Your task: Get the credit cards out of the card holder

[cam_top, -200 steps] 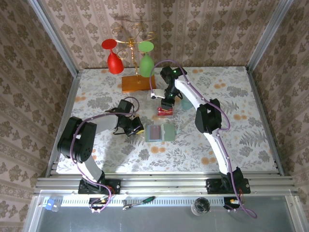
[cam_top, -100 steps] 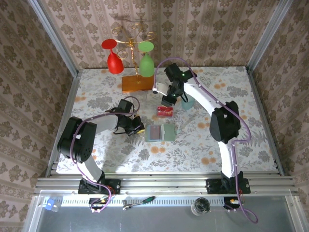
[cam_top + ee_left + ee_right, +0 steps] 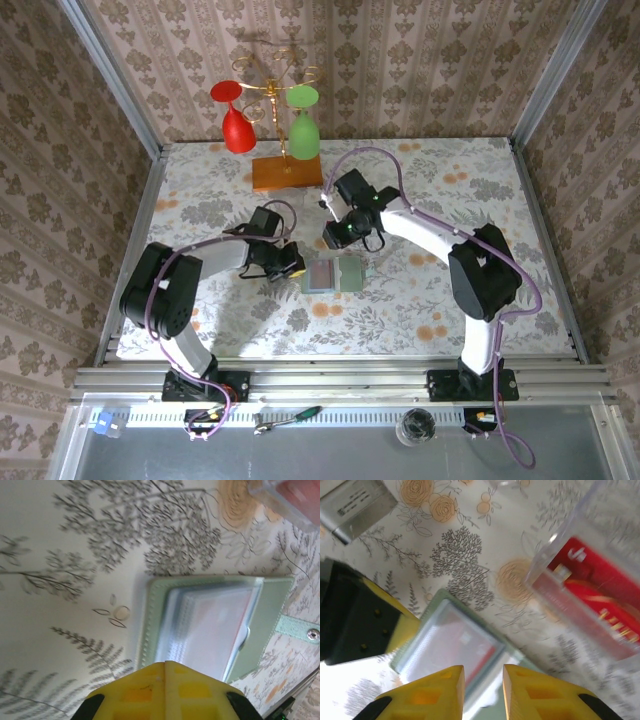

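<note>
The card holder (image 3: pixel 347 275) lies open on the flowered table, pale green with a snap tab (image 3: pixel 300 628). A credit card (image 3: pixel 447 647) with a red edge sits in its clear sleeve, seen also in the left wrist view (image 3: pixel 210 625). My left gripper (image 3: pixel 290 266) is shut, its yellow tips (image 3: pixel 165 664) resting over the holder's left edge. My right gripper (image 3: pixel 340 238) hovers just behind the holder, and its jaws (image 3: pixel 483 672) stand slightly open above the sleeved card with nothing between them. A red credit card (image 3: pixel 600 580) lies in a clear plastic box (image 3: pixel 570 560) beside the holder.
An orange-brown wooden slab (image 3: pixel 287 172) at the back carries a gold stand with a red glass (image 3: pixel 236 127) and a green glass (image 3: pixel 303 130). Metal rails (image 3: pixel 130 250) edge the table on both sides. The clear box corner (image 3: pixel 287 500) lies just past the holder.
The right arm has swung from behind the clear box forward to the holder's back edge. The left gripper has stayed at the holder's left edge.
</note>
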`<state>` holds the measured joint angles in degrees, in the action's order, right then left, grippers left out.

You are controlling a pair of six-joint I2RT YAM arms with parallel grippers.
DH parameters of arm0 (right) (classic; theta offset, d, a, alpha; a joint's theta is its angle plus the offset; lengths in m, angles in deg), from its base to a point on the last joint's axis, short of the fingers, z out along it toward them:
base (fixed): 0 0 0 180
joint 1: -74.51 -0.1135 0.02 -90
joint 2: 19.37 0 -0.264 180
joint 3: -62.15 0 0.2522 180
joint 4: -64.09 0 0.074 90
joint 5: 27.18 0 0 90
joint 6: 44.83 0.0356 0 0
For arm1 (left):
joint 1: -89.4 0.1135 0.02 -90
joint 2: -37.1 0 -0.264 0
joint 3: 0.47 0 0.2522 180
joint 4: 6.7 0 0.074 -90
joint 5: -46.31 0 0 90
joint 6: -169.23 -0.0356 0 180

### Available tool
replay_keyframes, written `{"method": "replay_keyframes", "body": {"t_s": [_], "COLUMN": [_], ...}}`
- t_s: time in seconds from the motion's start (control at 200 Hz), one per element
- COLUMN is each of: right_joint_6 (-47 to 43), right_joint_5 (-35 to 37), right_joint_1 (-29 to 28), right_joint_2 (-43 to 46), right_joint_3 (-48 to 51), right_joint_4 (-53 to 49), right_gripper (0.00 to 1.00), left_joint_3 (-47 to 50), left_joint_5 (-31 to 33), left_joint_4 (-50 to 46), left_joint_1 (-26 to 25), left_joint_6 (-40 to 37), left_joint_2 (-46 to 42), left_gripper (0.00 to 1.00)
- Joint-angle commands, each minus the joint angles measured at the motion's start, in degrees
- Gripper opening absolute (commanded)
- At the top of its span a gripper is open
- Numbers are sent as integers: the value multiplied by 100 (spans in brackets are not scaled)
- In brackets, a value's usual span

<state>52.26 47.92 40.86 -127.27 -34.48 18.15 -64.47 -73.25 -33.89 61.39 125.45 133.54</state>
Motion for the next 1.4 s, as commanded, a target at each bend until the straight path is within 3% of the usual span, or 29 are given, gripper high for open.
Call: {"method": "replay_keyframes", "body": {"t_s": [0.0, 0.355, 0.61, 1.025, 1.395], "right_joint_6": [1642, 2842, 2983, 3302, 3411], "right_joint_5": [-198, -547, -884, -1375, -1341], "right_joint_1": [-80, -138, -247, -370, -406], "right_joint_2": [317, 525, 145, -213, -515], "right_joint_3": [429, 1296, 1085, 979, 849], "right_joint_4": [466, 1082, 826, 1191, 1162], "right_gripper": [27, 26, 27, 45, 42], "left_joint_3": [66, 333, 480, 477, 524], "left_joint_5": [-15, 238, 240, 293, 267], "left_joint_4": [-9, -44, 69, -3, 57], "left_joint_1": [-72, -161, -170, -143, -82], "left_joint_6": [-139, -157, -104, -108, -97], "left_joint_2": [-235, -271, -260, -165, -143], "left_gripper": [5, 2, 2, 1, 2]}}
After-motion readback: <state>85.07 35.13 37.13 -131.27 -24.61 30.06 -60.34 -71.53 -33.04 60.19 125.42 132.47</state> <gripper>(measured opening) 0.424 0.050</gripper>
